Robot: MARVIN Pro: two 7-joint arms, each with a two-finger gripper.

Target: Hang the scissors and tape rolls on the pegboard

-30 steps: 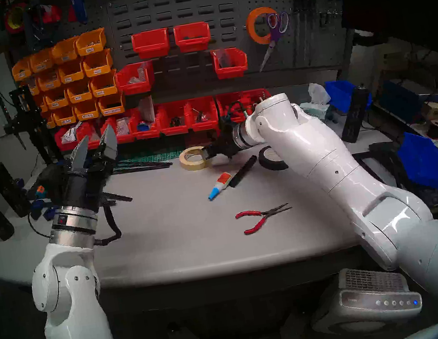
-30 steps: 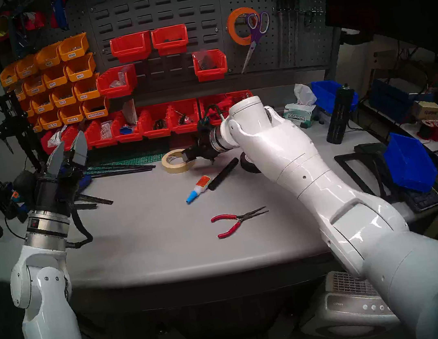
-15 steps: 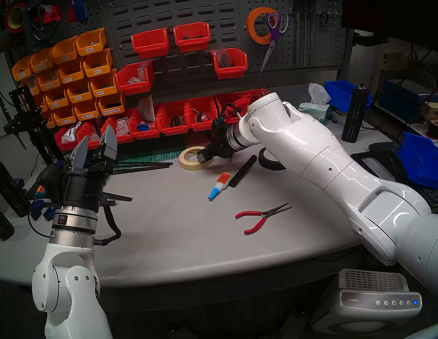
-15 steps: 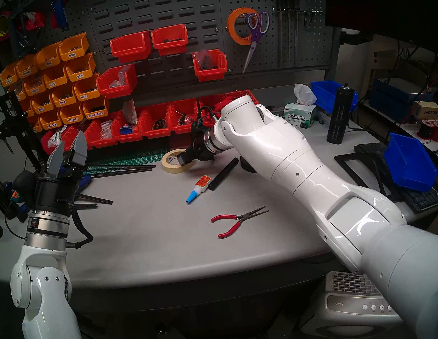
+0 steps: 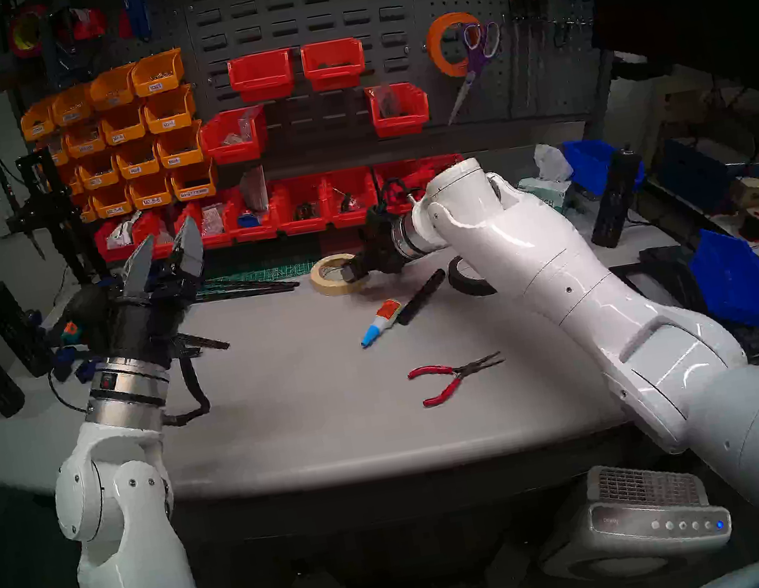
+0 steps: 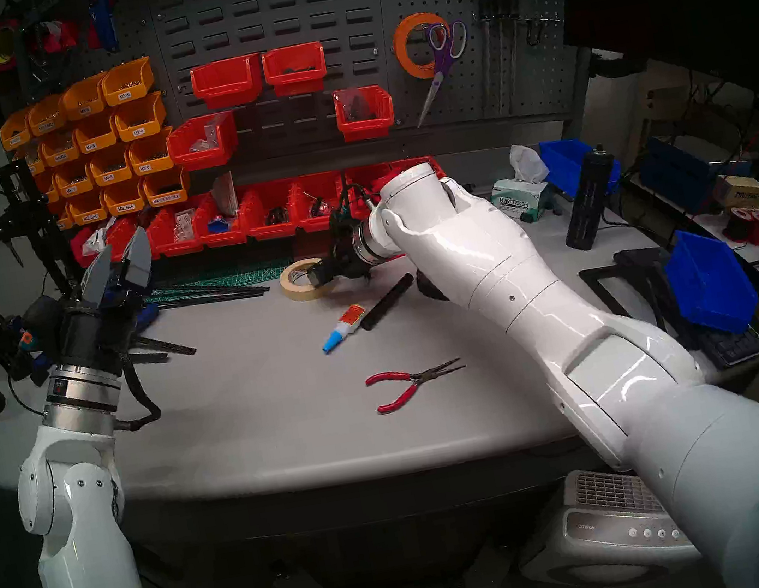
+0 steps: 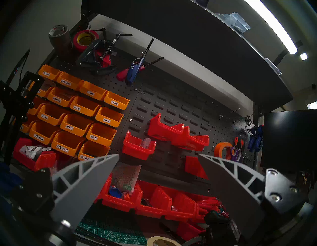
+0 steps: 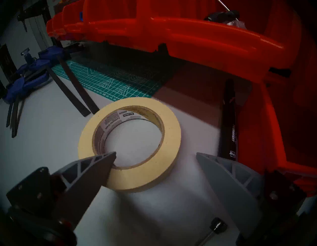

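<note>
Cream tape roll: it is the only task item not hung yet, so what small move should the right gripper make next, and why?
Probably close the right gripper on the cream tape roll. It is open, one finger sits in front of the roll's hole and the other outside its rim, so the near wall lies between them, flat on the table.

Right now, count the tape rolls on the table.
2. The cream masking-tape roll lies flat by the right gripper; a black roll sits partly hidden behind the right arm. Others may be hidden.
</note>
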